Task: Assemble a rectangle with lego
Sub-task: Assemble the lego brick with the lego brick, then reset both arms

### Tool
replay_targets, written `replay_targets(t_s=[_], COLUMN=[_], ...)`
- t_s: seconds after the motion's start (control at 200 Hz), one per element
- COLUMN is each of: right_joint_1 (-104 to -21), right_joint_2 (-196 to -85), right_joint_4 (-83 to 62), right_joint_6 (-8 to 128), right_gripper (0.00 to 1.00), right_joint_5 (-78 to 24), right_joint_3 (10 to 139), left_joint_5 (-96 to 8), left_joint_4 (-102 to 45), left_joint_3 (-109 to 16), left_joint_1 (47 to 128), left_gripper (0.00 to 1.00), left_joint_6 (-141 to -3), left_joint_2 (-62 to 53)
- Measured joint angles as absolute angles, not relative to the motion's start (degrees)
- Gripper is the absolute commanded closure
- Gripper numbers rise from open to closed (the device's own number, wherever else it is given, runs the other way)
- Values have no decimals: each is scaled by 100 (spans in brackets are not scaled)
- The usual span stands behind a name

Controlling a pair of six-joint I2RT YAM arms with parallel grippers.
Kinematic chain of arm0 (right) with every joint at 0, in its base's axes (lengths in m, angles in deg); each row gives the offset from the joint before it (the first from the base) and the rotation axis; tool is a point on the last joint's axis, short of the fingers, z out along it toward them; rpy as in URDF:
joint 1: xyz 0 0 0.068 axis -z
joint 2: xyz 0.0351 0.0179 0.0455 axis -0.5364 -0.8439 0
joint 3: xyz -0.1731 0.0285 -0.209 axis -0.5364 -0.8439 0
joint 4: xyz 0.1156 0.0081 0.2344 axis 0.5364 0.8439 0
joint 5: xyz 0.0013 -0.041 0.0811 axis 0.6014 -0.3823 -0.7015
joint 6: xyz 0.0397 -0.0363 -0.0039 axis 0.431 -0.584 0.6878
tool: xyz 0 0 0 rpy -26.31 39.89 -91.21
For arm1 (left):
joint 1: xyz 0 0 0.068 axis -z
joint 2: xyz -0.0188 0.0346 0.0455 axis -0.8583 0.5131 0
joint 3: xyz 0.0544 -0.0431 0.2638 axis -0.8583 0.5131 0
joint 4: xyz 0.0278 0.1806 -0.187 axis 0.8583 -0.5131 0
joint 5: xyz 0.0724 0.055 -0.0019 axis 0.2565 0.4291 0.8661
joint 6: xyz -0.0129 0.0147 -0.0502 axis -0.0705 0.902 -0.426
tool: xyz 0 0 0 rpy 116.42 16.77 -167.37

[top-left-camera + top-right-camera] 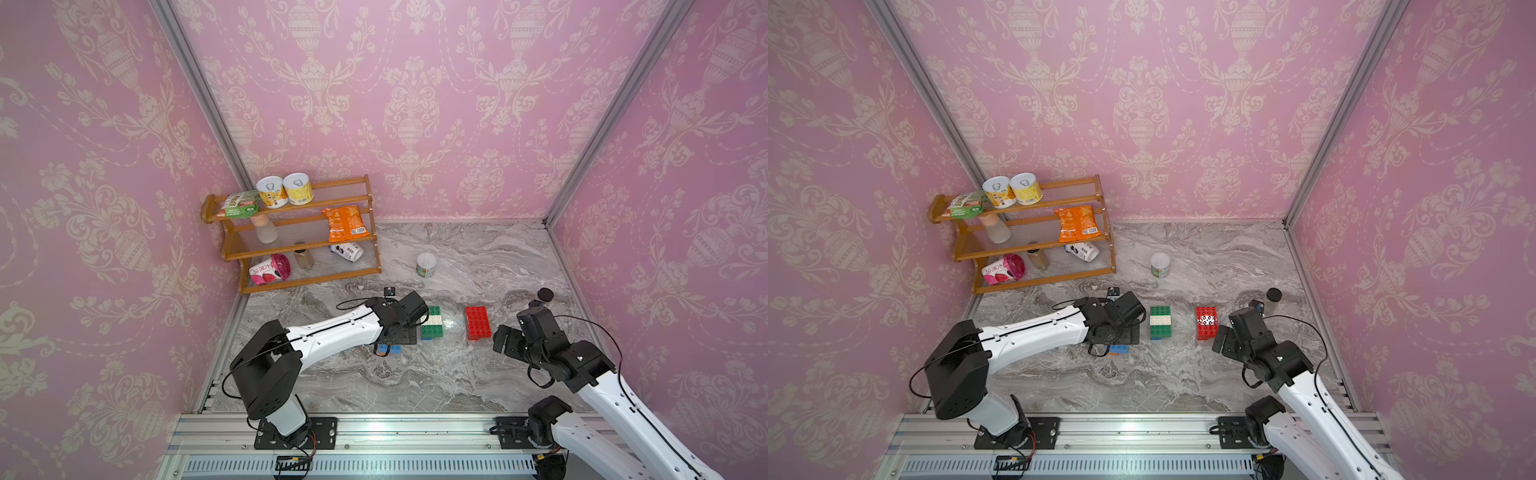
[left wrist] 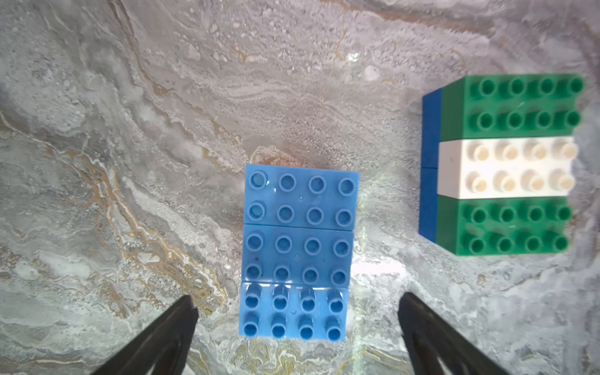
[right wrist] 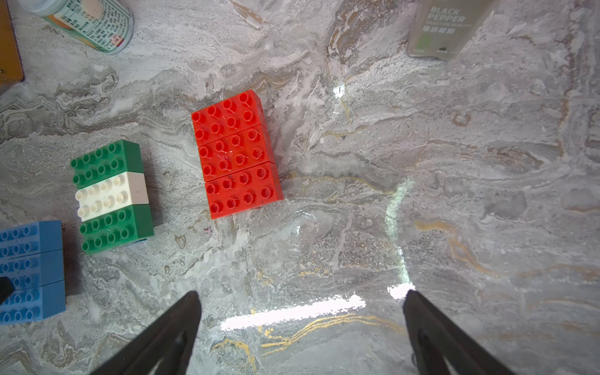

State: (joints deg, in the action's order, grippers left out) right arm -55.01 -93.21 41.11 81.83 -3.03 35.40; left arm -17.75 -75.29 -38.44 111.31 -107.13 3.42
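Blue lego bricks, three light blue 2x4 pieces (image 2: pixel 297 253) set long side to long side into one flat rectangle, lie on a grey marbled desk (image 1: pixel 415 374) directly beneath the left end effector (image 2: pixel 297 300). Its two dark fingers (image 2: pixel 181 318) are spread wide, one on each side of the nearest brick, and bare desk shows between each finger and the plastic. It is holding nothing.

Just beyond that end effector, on the side toward the other arm, sits a second rectangle (image 2: pixel 506 165): a green 2x4, a white 2x4 and another green 2x4 side by side. They rest on a layer of dark blue bricks (image 2: pixel 430 162), seen only as an edge. This stack is near the light blue block but does not touch it.

The right end effector (image 3: pixel 300 297) hovers over bare desk with its fingers also spread wide and empty. Ahead of it and a little toward the left arm, well apart from its fingertips, lies a third rectangle of three red 2x4 bricks (image 3: pixel 237 154). The green and white stack sits between the red block and the left end effector.

Farther from both end effectors, a small tin (image 1: pixel 426 265) stands on the desk. A jar labelled black pepper (image 3: pixel 448 29) stands beyond the right end effector. A wooden shelf (image 1: pixel 291 232) with snack packets and tins stands in the far corner beyond the left one.
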Motion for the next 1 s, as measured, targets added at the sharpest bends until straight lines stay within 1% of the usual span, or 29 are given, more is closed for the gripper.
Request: replay_targets(t_s=[0.155, 0.295, 0.475, 0.57, 0.665, 0.82, 1.0], right_joint_1=[-5501, -5501, -5501, -5501, -5501, -5490, -5422], right_joint_2=[-9343, -9612, -10097, -10346, -10565, -10576, -10228], right_joint_4=[4109, 4109, 3851, 3502, 3110, 2079, 560], right_joint_6=[8183, 8117, 7763, 7492, 7173, 6520, 5663], right_gripper=[0, 0, 0, 0, 0, 0, 0], right_joint_5=[-252, -108, 244, 427, 580, 913, 1439], right_joint_3=[3540, 3667, 4001, 4058, 4056, 3829, 3092], left_joint_5=[-1347, -818, 45, 434, 813, 1250, 1188], left_joint_4=[-7664, -7629, -7328, -6958, -6536, -5741, -4327], left_joint_3=[-4021, -3783, -2605, -1862, -1304, -734, -32], left_joint_1=[10954, 10436, 9614, 9284, 9024, 8574, 7813], left_gripper=[1, 1, 1, 1, 0, 1, 1], left_joint_6=[-10691, -10650, -10626, -10427, -10092, -9404, -8473], left_joint_2=[-345, -1193, -2723, -3551, -4117, -4432, -4441])
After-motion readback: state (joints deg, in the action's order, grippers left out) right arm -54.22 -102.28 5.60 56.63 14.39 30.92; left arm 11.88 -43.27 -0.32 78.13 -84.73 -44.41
